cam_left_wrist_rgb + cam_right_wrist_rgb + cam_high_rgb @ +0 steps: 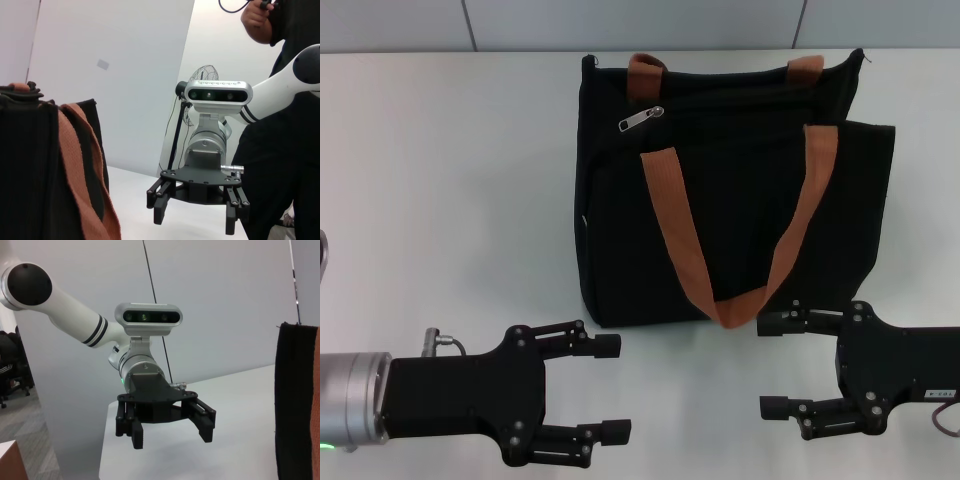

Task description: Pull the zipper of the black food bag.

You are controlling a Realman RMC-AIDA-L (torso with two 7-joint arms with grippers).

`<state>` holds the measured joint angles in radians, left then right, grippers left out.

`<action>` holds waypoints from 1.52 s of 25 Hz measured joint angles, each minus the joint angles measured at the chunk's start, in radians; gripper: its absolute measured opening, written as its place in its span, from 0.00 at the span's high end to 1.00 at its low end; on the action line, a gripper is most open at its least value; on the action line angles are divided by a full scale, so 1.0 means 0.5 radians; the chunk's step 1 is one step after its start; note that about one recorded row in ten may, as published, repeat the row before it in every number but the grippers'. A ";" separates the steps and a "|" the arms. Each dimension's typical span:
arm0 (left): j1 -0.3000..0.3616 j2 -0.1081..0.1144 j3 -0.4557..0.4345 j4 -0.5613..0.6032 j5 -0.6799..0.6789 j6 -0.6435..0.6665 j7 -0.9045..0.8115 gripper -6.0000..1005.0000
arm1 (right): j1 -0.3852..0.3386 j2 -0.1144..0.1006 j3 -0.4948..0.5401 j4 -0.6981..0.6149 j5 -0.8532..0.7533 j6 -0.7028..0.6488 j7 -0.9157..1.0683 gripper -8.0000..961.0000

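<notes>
Our left gripper (pixel 605 390) and right gripper (pixel 782 367) wait wide apart near the front edge, far from the zipper (pixel 641 118) (probably slippery); the black food bag (pixel 720 200) could slide.

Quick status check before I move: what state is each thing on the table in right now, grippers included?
black food bag: standing upright on the table, untouched.
zipper: pull tab at the bag's left end, not gripped.
strap handles: slack, draped across the bag.
left gripper: open, empty, near the bag's near-left corner.
right gripper: open, empty, by the bag's near edge.
</notes>
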<state>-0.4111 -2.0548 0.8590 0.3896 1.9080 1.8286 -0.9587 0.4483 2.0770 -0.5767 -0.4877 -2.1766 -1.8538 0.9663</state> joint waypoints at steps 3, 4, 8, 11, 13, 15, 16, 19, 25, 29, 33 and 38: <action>-0.002 -0.003 0.000 0.000 0.003 -0.003 0.000 0.19 | 0.003 0.000 0.000 0.000 0.002 -0.009 0.000 0.15; -0.002 -0.003 0.000 0.000 0.003 -0.003 0.000 0.19 | 0.003 0.000 0.000 0.000 0.002 -0.009 0.000 0.15; -0.001 -0.001 0.000 0.000 0.000 0.000 0.000 0.20 | 0.003 0.000 0.003 0.000 0.003 -0.015 0.000 0.15; -0.001 -0.002 0.000 0.000 0.000 0.001 0.000 0.20 | 0.003 0.000 0.003 0.000 0.003 -0.015 0.000 0.15; -0.002 -0.003 0.000 0.000 -0.005 0.005 0.000 0.21 | 0.004 0.000 0.003 0.000 0.003 -0.016 0.000 0.15; -0.003 -0.004 -0.001 0.000 -0.009 0.009 0.000 0.21 | 0.005 0.000 0.004 0.000 0.003 -0.017 0.000 0.15; -0.005 -0.004 -0.008 0.000 -0.013 0.015 0.000 0.21 | 0.005 0.000 0.004 0.000 0.003 -0.017 0.000 0.15; -0.023 -0.014 -0.083 0.000 -0.016 0.049 0.014 0.21 | 0.005 0.000 0.011 0.000 0.003 -0.020 0.000 0.15; -0.054 -0.025 -0.391 -0.014 -0.061 0.156 0.022 0.22 | 0.006 0.000 0.018 0.000 0.003 -0.023 0.000 0.15; -0.043 -0.023 -0.659 -0.028 -0.215 0.144 0.004 0.23 | 0.006 0.000 0.018 0.007 0.003 -0.025 0.000 0.15; -0.067 -0.015 -0.838 -0.048 -0.284 -0.091 -0.019 0.24 | 0.004 0.000 0.018 0.017 0.003 -0.026 0.000 0.15; -0.205 -0.010 -0.792 -0.036 -0.248 -0.457 -0.045 0.24 | 0.004 0.000 0.018 0.018 0.003 -0.026 0.000 0.15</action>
<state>-0.5134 -2.0596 0.4630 0.3718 1.7840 1.6004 -0.9812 0.4503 2.0769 -0.5675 -0.4786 -2.1751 -1.8670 0.9664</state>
